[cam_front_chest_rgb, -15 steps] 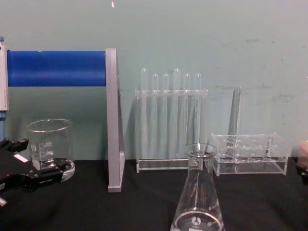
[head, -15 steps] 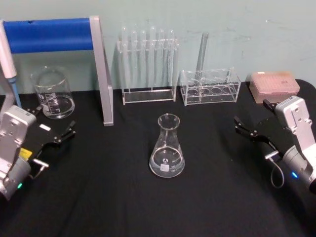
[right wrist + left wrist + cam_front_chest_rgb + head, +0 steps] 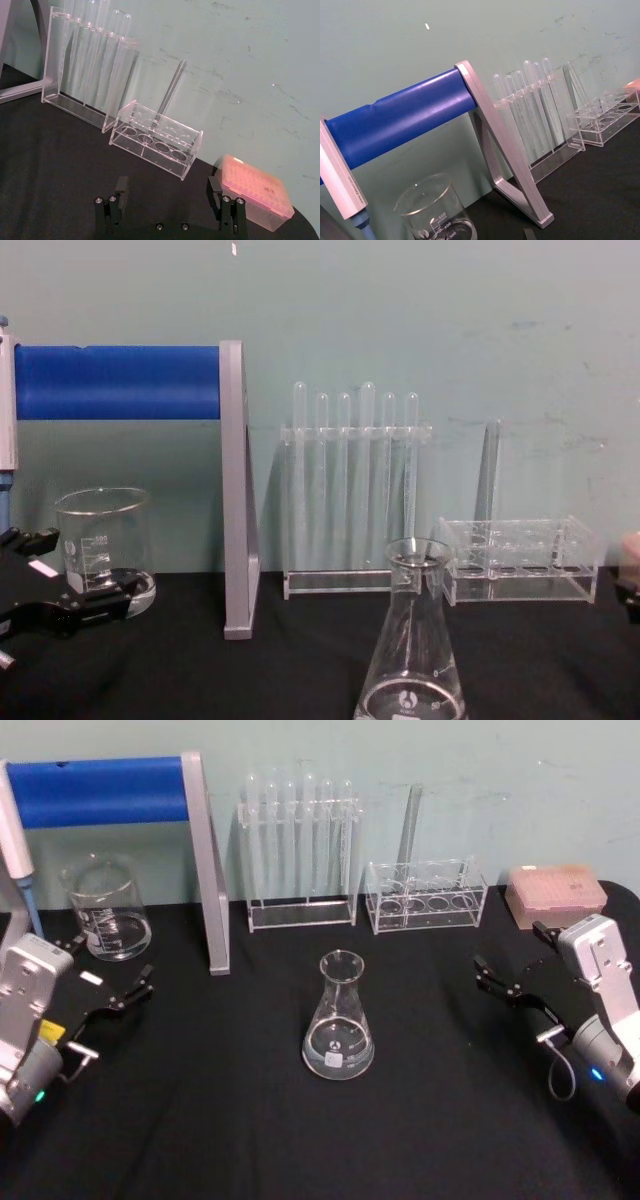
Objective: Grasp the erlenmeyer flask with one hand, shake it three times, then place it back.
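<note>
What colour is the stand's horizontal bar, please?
The bar is blue, clearest in the chest view.
</note>
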Robot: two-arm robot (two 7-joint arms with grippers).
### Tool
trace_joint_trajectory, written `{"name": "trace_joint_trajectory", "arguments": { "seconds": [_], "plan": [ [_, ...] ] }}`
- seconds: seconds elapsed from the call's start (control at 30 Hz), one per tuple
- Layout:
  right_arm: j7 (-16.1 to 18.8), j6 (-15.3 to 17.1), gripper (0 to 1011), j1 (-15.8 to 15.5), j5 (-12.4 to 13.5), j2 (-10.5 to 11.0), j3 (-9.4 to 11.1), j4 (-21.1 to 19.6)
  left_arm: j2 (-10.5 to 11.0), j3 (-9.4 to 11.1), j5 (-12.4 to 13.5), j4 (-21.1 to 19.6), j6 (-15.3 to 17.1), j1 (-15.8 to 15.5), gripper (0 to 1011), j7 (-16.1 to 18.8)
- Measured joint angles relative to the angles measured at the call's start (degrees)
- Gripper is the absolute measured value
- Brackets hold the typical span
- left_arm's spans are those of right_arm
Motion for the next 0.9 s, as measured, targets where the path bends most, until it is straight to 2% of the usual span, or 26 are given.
{"name": "trace_joint_trajectory", "arguments": {
  "seconds": [0.9],
  "plan": [
    [0.0, 0.0, 1000, 0.0, 0.0, 0.0, 0.0, 0.0, 0.0, 0.0, 0.0, 0.0, 0.0, 0.0, 1001, 0.0]
  ]
}}
